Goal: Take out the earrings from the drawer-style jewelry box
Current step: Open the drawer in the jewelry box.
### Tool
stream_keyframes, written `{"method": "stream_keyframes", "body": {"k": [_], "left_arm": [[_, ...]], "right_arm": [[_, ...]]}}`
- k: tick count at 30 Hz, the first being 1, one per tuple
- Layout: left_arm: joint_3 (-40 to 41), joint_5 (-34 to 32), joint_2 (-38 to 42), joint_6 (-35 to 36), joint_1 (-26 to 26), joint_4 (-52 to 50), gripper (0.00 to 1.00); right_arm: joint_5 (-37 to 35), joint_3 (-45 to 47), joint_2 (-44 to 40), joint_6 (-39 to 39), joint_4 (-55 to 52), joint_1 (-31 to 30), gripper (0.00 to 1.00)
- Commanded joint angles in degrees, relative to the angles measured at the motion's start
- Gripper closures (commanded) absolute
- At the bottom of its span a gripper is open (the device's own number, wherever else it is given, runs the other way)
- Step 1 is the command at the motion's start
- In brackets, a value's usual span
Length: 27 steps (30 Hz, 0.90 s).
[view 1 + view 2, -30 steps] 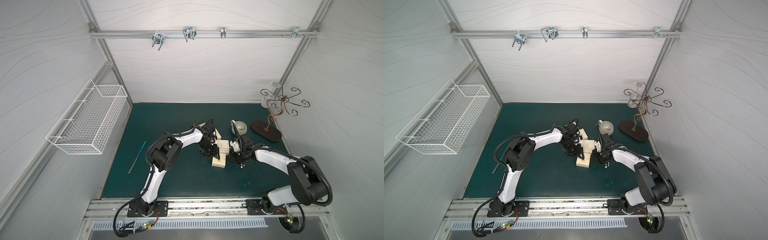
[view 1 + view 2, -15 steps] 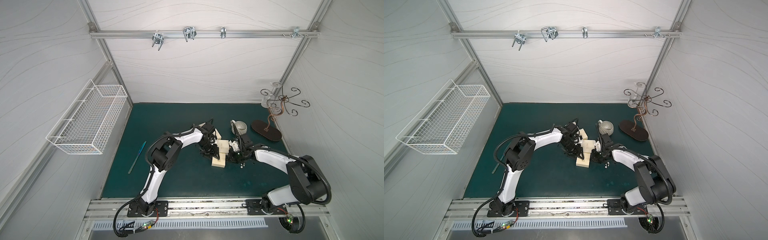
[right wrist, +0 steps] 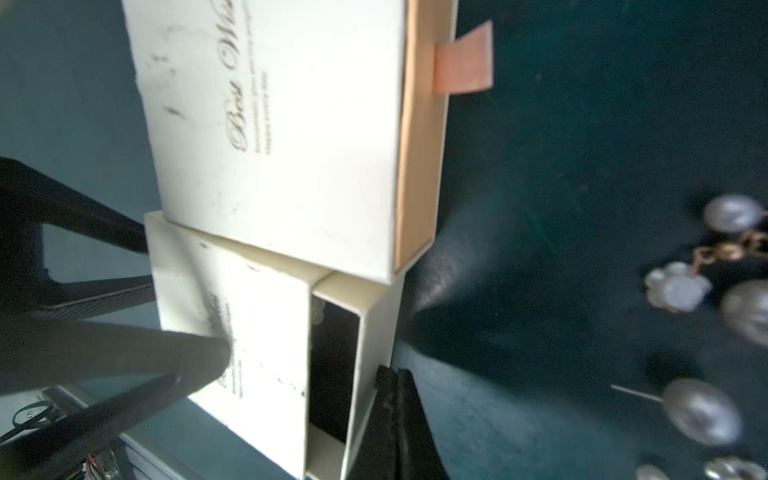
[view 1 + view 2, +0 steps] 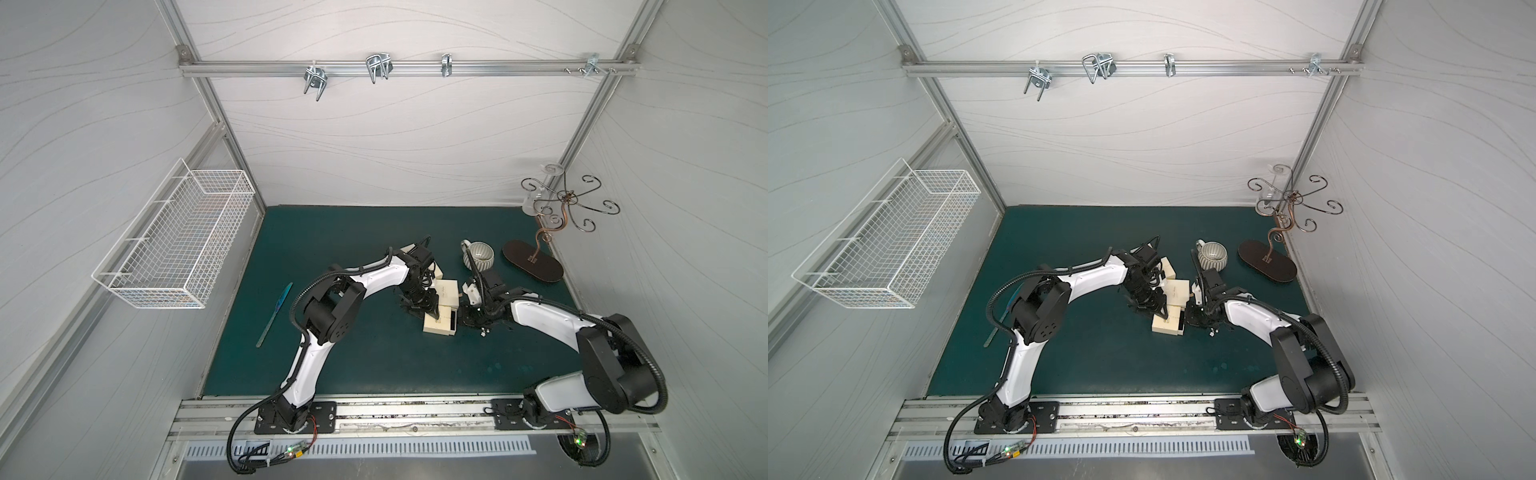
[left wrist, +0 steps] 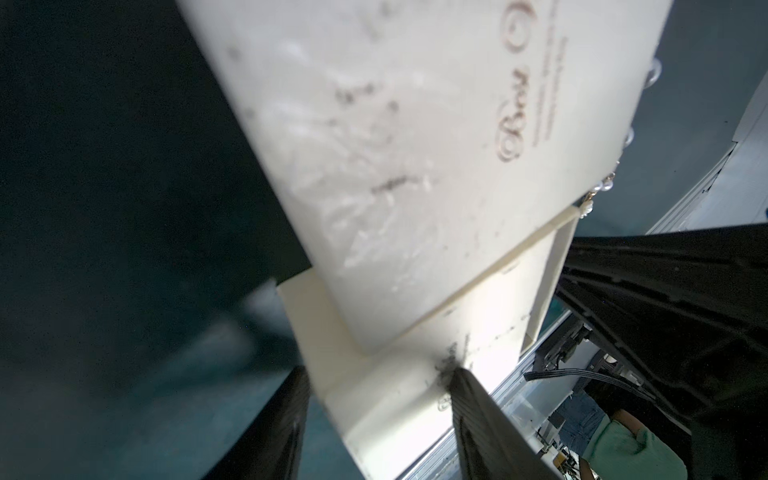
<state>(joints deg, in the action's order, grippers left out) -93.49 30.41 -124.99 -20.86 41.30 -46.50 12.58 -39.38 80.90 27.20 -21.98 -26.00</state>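
Left gripper [image 5: 376,372]: the jaws stand apart across an edge of the lower box [image 3: 257,316]. One fingertip [image 5: 457,378] rests on the box's top face. The other finger [image 5: 286,419] stands beside its side wall. Whether they squeeze the box cannot be told.
Right gripper [image 3: 388,374]: the jaws are together with nothing visible between them. The tip touches the outer front wall of the drawer [image 3: 376,316].
Drawer: it stands partly out of the lower box, and its interior is in shadow. A small pale item at its inner edge is too blurred to identify.
Upper box [image 3: 291,145]: it is cream, and one corner overlaps the lower box's top face. An orange pull tab [image 3: 463,56] projects from its end.
Earrings [image 3: 702,411]: several pearl-like beads on thin metal pins and links lie on the green mat [image 3: 561,166]. They are near the right gripper and apart from both boxes.
Third box [image 4: 438,272]: it is cream and lies just beyond the upper box, partly hidden by the left arm.
Surroundings: a ribbed mug [image 4: 480,254] and a dark oval stand [image 4: 532,266] sit farther back on the mat.
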Motion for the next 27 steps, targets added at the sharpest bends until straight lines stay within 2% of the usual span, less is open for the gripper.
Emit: {"method": "stream_keyframes", "body": {"k": [1,16,24,27], "left_arm": [[1.26,-10.47,-2.64,-0.91,-0.96,-3.96,0.44],[2.66,-9.85,-2.13,-0.58,-0.96,-2.20,0.44],[2.79,-9.63,-2.36,-0.32,-0.96,-1.77,0.44],[2.60,-9.55,-2.55,-0.25,-0.98,-1.66,0.44]], "right_arm": [[-3.59,1.13,-2.25,0.40,-3.55,0.07,1.00],[-10.11,2.25,-3.56,2.12,-7.00,0.41,1.00],[-10.80,2.11,-3.91,2.20,-7.23,0.42,1.00],[-10.43,2.10,-5.01,1.84,-6.95,0.25,0.88]]}}
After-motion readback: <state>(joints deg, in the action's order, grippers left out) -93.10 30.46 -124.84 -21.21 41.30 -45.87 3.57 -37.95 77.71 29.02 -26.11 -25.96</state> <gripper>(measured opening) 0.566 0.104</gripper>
